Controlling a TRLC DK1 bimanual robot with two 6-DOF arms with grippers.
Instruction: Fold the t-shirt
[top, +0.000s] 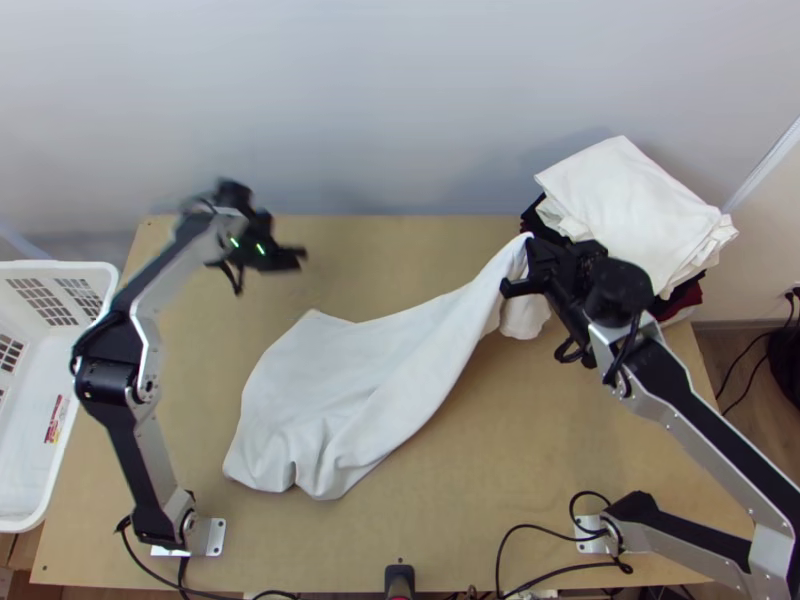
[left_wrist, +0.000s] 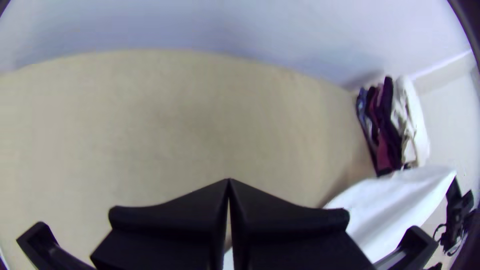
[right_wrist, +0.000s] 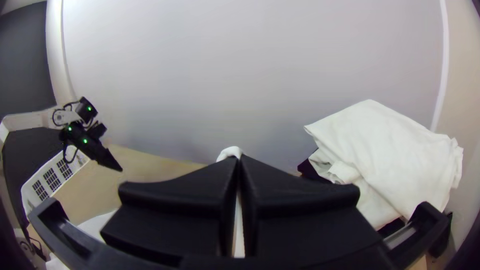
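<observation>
A: T-shirt (top: 370, 370), position?
B: Partly on the table (top: 500, 500), rumpled; one end raised to the right hand (right_wrist: 239, 158), which pinches it beside the folded stack (top: 630, 210).
A: Long axis?
B: Top view: slantwise, from the right hand down toward the left arm's base. Broad end free, its edge creased.
A: Left hand (top: 300, 258)?
B: Fingers pressed together, nothing between them. Over the table's far left part, apart from the cloth.
A: Nearer to the free end?
B: Left. From it, that end lies back toward the arm bases. Judgement: early in the fold; the left hand would need to open and come back toward the bases to grip the broad end, so both could spread the cloth.
</observation>
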